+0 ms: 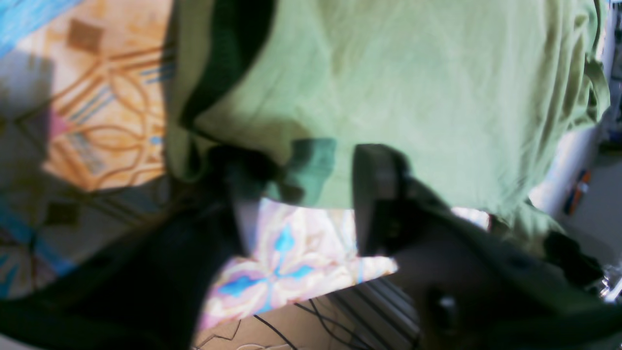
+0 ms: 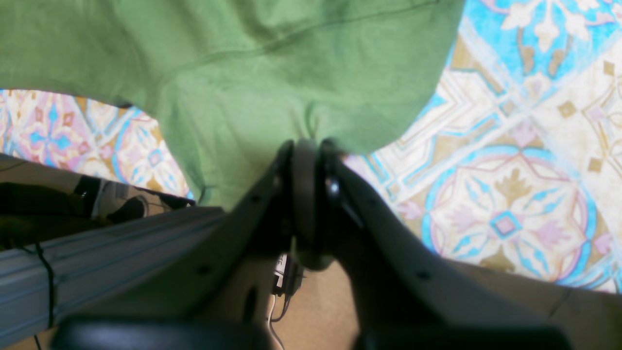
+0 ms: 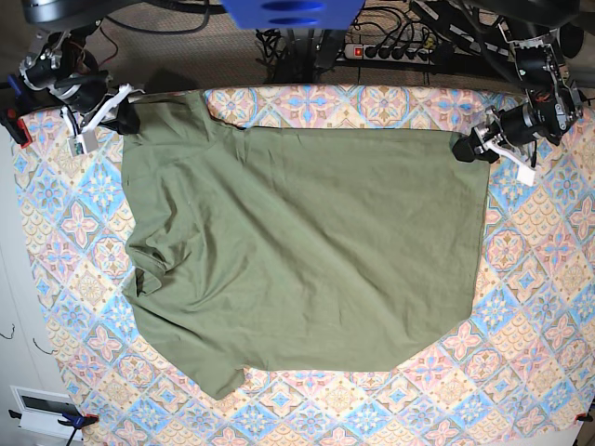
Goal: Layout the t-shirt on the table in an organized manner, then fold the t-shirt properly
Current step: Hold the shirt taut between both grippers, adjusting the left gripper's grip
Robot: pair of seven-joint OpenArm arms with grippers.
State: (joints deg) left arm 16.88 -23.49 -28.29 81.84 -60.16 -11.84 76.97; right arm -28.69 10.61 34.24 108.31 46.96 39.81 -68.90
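One plain olive-green cotton t-shirt (image 3: 307,251) is spread across the floral diamond-tiled table (image 3: 535,307), pinched at one far corner by the closed right gripper (image 2: 307,146) and straddled at the other by the parted left gripper (image 1: 301,194), with black cables (image 3: 400,37) beyond and no writing legible.
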